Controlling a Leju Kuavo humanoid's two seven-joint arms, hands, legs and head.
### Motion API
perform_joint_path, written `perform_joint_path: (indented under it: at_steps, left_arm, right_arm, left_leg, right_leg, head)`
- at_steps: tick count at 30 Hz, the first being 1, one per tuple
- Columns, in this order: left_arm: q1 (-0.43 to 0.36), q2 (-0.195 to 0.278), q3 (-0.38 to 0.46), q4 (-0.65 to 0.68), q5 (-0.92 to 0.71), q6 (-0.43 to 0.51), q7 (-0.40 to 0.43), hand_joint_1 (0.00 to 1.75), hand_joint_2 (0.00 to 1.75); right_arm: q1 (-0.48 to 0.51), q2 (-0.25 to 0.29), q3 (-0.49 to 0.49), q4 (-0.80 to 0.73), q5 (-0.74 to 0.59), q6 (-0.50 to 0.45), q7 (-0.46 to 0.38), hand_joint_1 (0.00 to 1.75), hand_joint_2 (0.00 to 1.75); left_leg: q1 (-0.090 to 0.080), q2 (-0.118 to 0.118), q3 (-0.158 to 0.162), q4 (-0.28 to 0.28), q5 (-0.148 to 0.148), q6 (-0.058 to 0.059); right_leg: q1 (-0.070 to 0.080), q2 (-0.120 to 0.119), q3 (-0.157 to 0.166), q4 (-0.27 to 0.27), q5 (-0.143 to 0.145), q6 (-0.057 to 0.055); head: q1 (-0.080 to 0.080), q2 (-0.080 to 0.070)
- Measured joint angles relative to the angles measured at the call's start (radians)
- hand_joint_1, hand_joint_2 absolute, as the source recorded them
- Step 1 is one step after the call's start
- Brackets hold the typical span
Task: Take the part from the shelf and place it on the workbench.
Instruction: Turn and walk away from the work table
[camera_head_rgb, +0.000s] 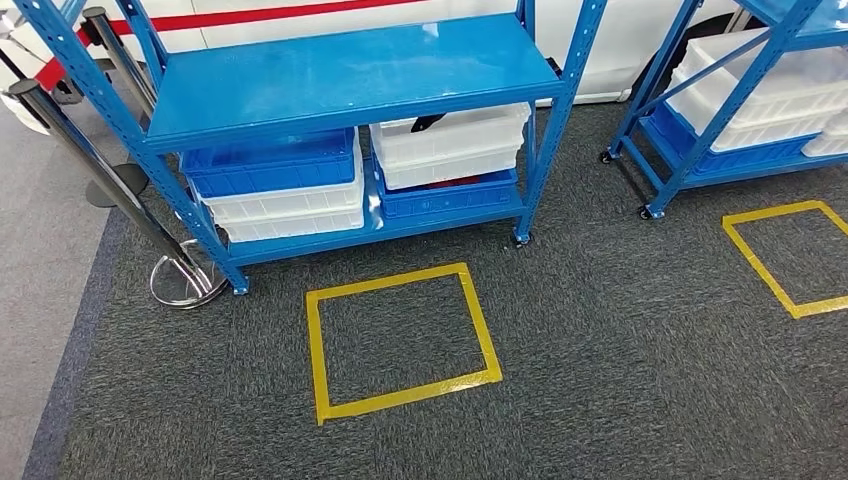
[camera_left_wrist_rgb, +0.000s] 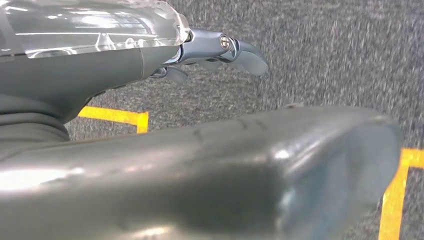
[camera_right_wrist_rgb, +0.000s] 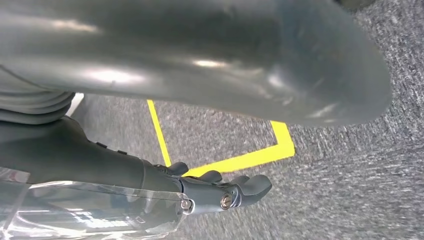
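Your left hand (camera_left_wrist_rgb: 220, 50) and right hand (camera_right_wrist_rgb: 220, 192) hung over grey carpet (camera_head_rgb: 620, 380), fingers loosely apart, holding nothing. Dark part (camera_head_rgb: 428, 122) lay in the upper white bin (camera_head_rgb: 450, 140) on the blue shelf (camera_head_rgb: 350, 75)'s bottom level.

No text, label, brand or number can be read in any of the views. The only markings are plain ones: yellow tape squares (camera_head_rgb: 400, 340) on the grey carpet (camera_head_rgb: 620, 400), a second one (camera_head_rgb: 790, 255) in front of the neighbouring rack, and a red stripe (camera_head_rgb: 260, 15) along the white surface behind the blue shelf (camera_head_rgb: 350, 75). The blue and white bins (camera_head_rgb: 450, 150) on the lower shelf carry no legible lettering.
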Motion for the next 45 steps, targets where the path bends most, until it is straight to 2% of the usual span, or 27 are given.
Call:
perform_joint_path:
  at_steps: [1, 2, 4, 6, 9, 11, 12, 14, 15, 16, 17, 19, 20, 21, 23, 26, 28, 30, 31, 32, 34, 36, 37, 39, 41, 43, 45]
  left_arm:
    - [0.001, 0.0, 0.0, 0.0, 0.0, 0.0, 0.0, 0.0, 0.0]
    - [0.002, -0.001, 0.0, 0.0, 0.0, 0.0, 0.001, 0.0, 0.0]
    - [0.004, -0.003, 0.0, 0.0, -0.001, 0.0, 0.002, 0.0, 0.0]
    - [0.002, -0.005, 0.0, 0.0, -0.002, 0.001, 0.002, 0.0, 0.0]
    - [-0.001, -0.005, 0.0, 0.0, -0.003, 0.001, 0.002, 0.0, 0.0]
    - [-0.002, -0.004, 0.0, 0.0, -0.003, 0.001, 0.002, 0.0, 0.0]
    - [-0.003, -0.004, 0.0, 0.0, -0.003, 0.001, 0.001, 0.0, 0.0]
    - [-0.003, -0.004, 0.0, 0.0, -0.003, 0.001, 0.001, 0.0, 0.0]
    - [-0.002, -0.005, 0.0, 0.0, -0.004, 0.001, 0.001, 0.0, 0.0]
    - [0.0, -0.005, 0.0, 0.0, -0.004, 0.001, 0.001, 0.0, 0.0]
    - [0.001, -0.005, 0.0, 0.0, -0.004, 0.001, 0.001, 0.0, 0.0]
    - [0.003, -0.005, 0.0, 0.0, -0.006, 0.001, 0.002, 0.0, 0.0]
    - [0.003, -0.004, 0.001, 0.0, -0.007, 0.001, 0.002, 0.0, 0.0]
    - [0.003, -0.004, 0.001, 0.0, -0.007, 0.001, 0.002, 0.0, 0.0]
    - [0.007, -0.003, 0.001, 0.0, -0.007, 0.001, 0.002, 0.0, 0.0]
    - [0.012, -0.004, 0.002, 0.0, -0.007, 0.001, 0.002, 0.0, 0.0]
    - [0.007, -0.006, 0.003, 0.0, -0.008, 0.001, 0.002, 0.0, 0.0]
    - [0.003, -0.006, 0.003, 0.0, -0.008, 0.002, 0.001, 0.0, 0.0]
    - [0.002, -0.006, 0.003, 0.0, -0.008, 0.002, 0.001, 0.0, 0.0]
    - [0.003, -0.006, 0.003, 0.0, -0.008, 0.002, 0.001, 0.0, 0.0]
    - [0.005, -0.008, 0.003, 0.0, -0.008, 0.002, 0.002, 0.0, 0.0]
    - [0.005, -0.011, 0.003, 0.0, -0.008, 0.002, 0.002, 0.0, 0.0]
    - [0.003, -0.011, 0.003, 0.0, -0.008, 0.002, 0.002, 0.0, 0.0]
    - [0.0, -0.01, 0.004, 0.0, -0.008, 0.002, 0.002, 0.0, 0.0]
    - [-0.001, -0.009, 0.004, 0.0, -0.008, 0.002, 0.002, 0.0, 0.0]
    - [-0.002, -0.008, 0.004, 0.0, -0.008, 0.002, 0.001, 0.0, 0.0]
    - [-0.002, -0.009, 0.004, 0.0, -0.008, 0.002, 0.001, 0.0, 0.0]
  right_arm:
    - [0.001, 0.0, -0.001, -0.001, 0.001, 0.0, 0.0, 0.0, 0.0]
    - [0.003, -0.001, -0.001, -0.001, 0.001, 0.0, 0.0, 0.0, 0.0]
    - [0.007, -0.001, -0.002, -0.002, 0.003, 0.001, 0.0, 0.0, 0.0]
    - [0.007, -0.002, -0.005, -0.003, 0.003, 0.001, 0.0, 0.0, 0.0]
    - [0.005, -0.002, -0.011, -0.003, 0.004, 0.001, 0.0, 0.0, 0.0]
    - [0.006, -0.001, -0.015, -0.003, 0.003, 0.001, -0.001, 0.0, 0.0]
    - [0.005, -0.001, -0.016, -0.003, 0.003, 0.001, -0.001, 0.0, 0.0]
    - [0.005, -0.001, -0.017, -0.003, 0.006, 0.001, -0.001, 0.0, 0.0]
    - [0.005, -0.001, -0.017, -0.003, 0.01, 0.001, -0.001, 0.0, 0.0]
    - [0.005, -0.001, -0.017, -0.003, 0.016, 0.001, 0.0, 0.0, 0.0]
    - [0.006, -0.001, -0.017, -0.003, 0.021, 0.001, 0.002, 0.0, 0.0]
    - [0.009, 0.0, -0.017, -0.003, 0.027, 0.001, 0.005, 0.0, 0.0]
    - [0.009, 0.001, -0.017, -0.003, 0.027, 0.001, 0.006, 0.0, 0.0]
    - [0.008, 0.002, -0.017, -0.003, 0.025, 0.001, 0.005, 0.0, 0.0]
    - [0.004, 0.003, -0.017, -0.004, 0.019, 0.001, 0.002, 0.0, 0.0]
    - [0.001, 0.003, -0.017, -0.004, 0.015, 0.002, -0.002, 0.0, 0.0]
    - [0.001, 0.002, -0.018, -0.005, 0.014, 0.002, -0.004, 0.0, 0.0]
    - [0.002, 0.002, -0.018, -0.005, 0.014, 0.002, -0.005, 0.0, 0.0]
    - [0.002, 0.001, -0.018, -0.005, 0.014, 0.002, -0.006, 0.0, 0.0]
    - [0.003, 0.001, -0.018, -0.005, 0.014, 0.002, -0.006, 0.0, 0.0]
    - [0.007, 0.0, -0.018, -0.006, 0.014, 0.002, -0.006, 0.0, 0.0]
    - [0.009, -0.001, -0.019, -0.006, 0.014, 0.002, -0.006, 0.0, 0.0]
    - [0.009, -0.001, -0.02, -0.006, 0.014, 0.002, -0.007, 0.0, 0.0]
    - [0.006, -0.001, -0.023, -0.006, 0.015, 0.002, -0.008, 0.0, 0.0]
    - [0.007, -0.001, -0.025, -0.006, 0.014, 0.002, -0.008, 0.0, 0.0]
    - [0.007, 0.0, -0.025, -0.007, 0.014, 0.002, -0.009, 0.0, 0.0]
    - [0.006, 0.0, -0.026, -0.007, 0.014, 0.002, -0.009, 0.0, 0.0]
  left_leg:
    - [0.0, -0.003, 0.006, 0.001, -0.006, -0.002]
    - [0.001, -0.006, 0.015, 0.002, -0.013, -0.005]
    - [0.003, -0.012, 0.032, 0.005, -0.03, -0.014]
    - [0.003, -0.014, 0.036, 0.009, -0.046, -0.027]
    - [0.002, -0.014, 0.045, 0.021, -0.058, -0.044]
    - [0.005, -0.011, 0.035, 0.064, -0.078, -0.055]
    - [0.007, -0.008, 0.009, 0.113, -0.098, -0.061]
    - [0.012, -0.004, -0.07, 0.241, -0.147, -0.071]
    - [0.013, -0.004, -0.107, 0.287, -0.159, -0.073]
    - [0.014, -0.003, -0.129, 0.303, -0.151, -0.072]
    - [0.013, -0.002, -0.135, 0.283, -0.123, -0.068]
    - [0.008, 0.011, -0.106, 0.163, -0.031, -0.051]
    - [0.002, 0.02, -0.091, 0.11, -0.006, -0.043]
    - [-0.005, 0.027, -0.082, 0.074, 0.003, -0.035]
    - [-0.012, 0.029, -0.081, 0.053, -0.004, -0.023]
    - [-0.005, 0.02, -0.041, 0.026, 0.009, -0.009]
    - [0.0, 0.015, -0.022, 0.014, 0.006, -0.001]
    - [0.0, 0.008, -0.013, 0.013, -0.004, 0.002]
    - [0.0, 0.005, -0.006, 0.013, -0.01, 0.001]
    - [0.001, 0.002, 0.003, 0.013, -0.018, -0.002]
    - [0.004, -0.004, 0.028, 0.014, -0.037, -0.01]
    - [0.003, -0.007, 0.046, 0.019, -0.057, -0.021]
    - [0.002, -0.007, 0.049, 0.02, -0.065, -0.027]
    - [0.0, -0.007, 0.053, 0.024, -0.073, -0.039]
    - [0.001, -0.006, 0.045, 0.063, -0.076, -0.048]
    - [0.005, -0.003, -0.011, 0.163, -0.105, -0.059]
    - [0.01, -0.002, -0.094, 0.282, -0.156, -0.067]
  right_leg:
    - [-0.001, 0.0, -0.016, 0.004, 0.014, 0.002]
    - [-0.002, 0.0, -0.014, -0.027, 0.047, 0.003]
    - [-0.005, 0.002, 0.019, -0.142, 0.132, 0.004]
    - [-0.002, 0.004, 0.036, -0.217, 0.168, -0.006]
    - [0.001, 0.004, 0.042, -0.228, 0.158, -0.031]
    - [-0.001, 0.001, 0.06, -0.231, 0.148, -0.044]
    - [-0.001, 0.0, 0.068, -0.232, 0.142, -0.048]
    - [0.0, -0.005, 0.079, -0.232, 0.13, -0.054]
    - [0.002, -0.008, 0.086, -0.231, 0.123, -0.054]
    - [0.003, -0.012, 0.095, -0.231, 0.116, -0.054]
    - [0.004, -0.017, 0.106, -0.231, 0.107, -0.053]
    - [0.006, -0.028, 0.131, -0.233, 0.089, -0.049]
    - [0.006, -0.033, 0.14, -0.234, 0.082, -0.045]
    - [0.006, -0.037, 0.144, -0.236, 0.077, -0.04]
    - [0.006, -0.042, 0.149, -0.231, 0.077, -0.027]
    - [0.005, -0.032, 0.151, -0.196, 0.069, -0.01]
    - [0.003, -0.01, 0.1, -0.107, 0.025, -0.005]
    - [0.002, 0.001, 0.017, 0.004, -0.02, 0.0]
    - [0.001, 0.002, -0.012, 0.032, -0.022, 0.003]
    - [0.0, 0.002, -0.024, 0.024, 0.001, 0.004]
    - [-0.002, 0.002, 0.0, -0.083, 0.094, 0.005]
    - [0.0, 0.003, 0.029, -0.186, 0.15, -0.001]
    - [0.001, 0.004, 0.034, -0.208, 0.158, -0.007]
    - [0.002, 0.005, 0.038, -0.213, 0.15, -0.025]
    - [0.0, 0.004, 0.053, -0.22, 0.144, -0.037]
    - [-0.002, 0.002, 0.07, -0.227, 0.134, -0.046]
    - [-0.001, 0.002, 0.084, -0.228, 0.122, -0.05]
  head:
    - [0.0, 0.0]
    - [0.0, 0.0]
    - [0.001, 0.0]
    - [0.002, 0.0]
    - [0.001, 0.0]
    - [-0.001, 0.0]
    - [-0.002, 0.0]
    - [-0.004, 0.0]
    - [-0.004, 0.0]
    - [-0.004, 0.0]
    - [-0.004, 0.0]
    - [-0.003, 0.0]
    - [-0.001, 0.0]
    - [0.0, 0.0]
    - [0.002, 0.0]
    - [0.004, 0.0]
    - [0.007, 0.0]
    - [0.008, 0.0]
    - [0.008, 0.0]
    - [0.009, 0.0]
    - [0.009, 0.0]
    - [0.009, 0.0]
    - [0.01, 0.0]
    - [0.009, 0.0]
    - [0.007, 0.0]
    - [0.003, 0.0]
    - [0.001, 0.0]
